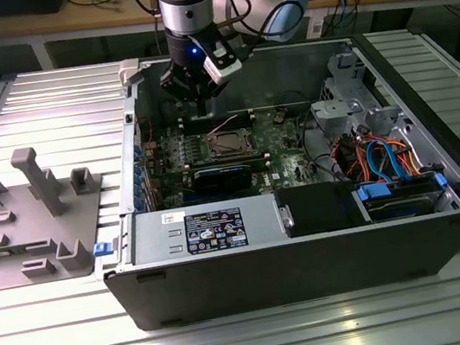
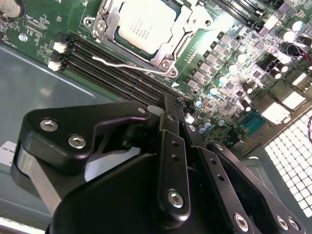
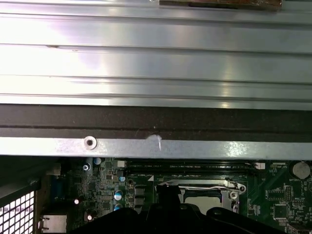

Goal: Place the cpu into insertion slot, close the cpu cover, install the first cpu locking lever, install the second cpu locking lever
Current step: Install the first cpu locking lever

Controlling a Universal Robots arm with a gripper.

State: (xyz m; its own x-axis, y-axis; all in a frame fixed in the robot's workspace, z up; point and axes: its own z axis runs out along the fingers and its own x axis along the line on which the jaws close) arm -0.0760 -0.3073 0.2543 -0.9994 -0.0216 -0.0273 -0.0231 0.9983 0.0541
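Note:
The cpu [image 2: 139, 24], a square chip with a silvery-grey top, lies in the insertion slot [image 3: 233, 195] on the green board. The silvery cpu cover [image 2: 183, 24] lies flat around it, framing the chip. A thin metal locking lever [image 2: 122, 63] runs along the socket's side nearest the memory slots. My gripper [image 2: 176, 102] hangs above the board beside those memory slots, a short way off the socket, with its black fingers pressed together and nothing between them. In the exterior view the gripper [image 1: 202, 105] is inside the open computer case, just behind the socket [image 1: 226, 144].
Long black memory slots [image 2: 117, 73] lie between gripper and socket. A black card [image 1: 230, 175] sits in front of the socket, a labelled box [image 1: 212, 228] at the case front, and coloured cables [image 1: 385, 157] on the exterior view's right. A grey fixture [image 1: 36, 221] stands on the table's left.

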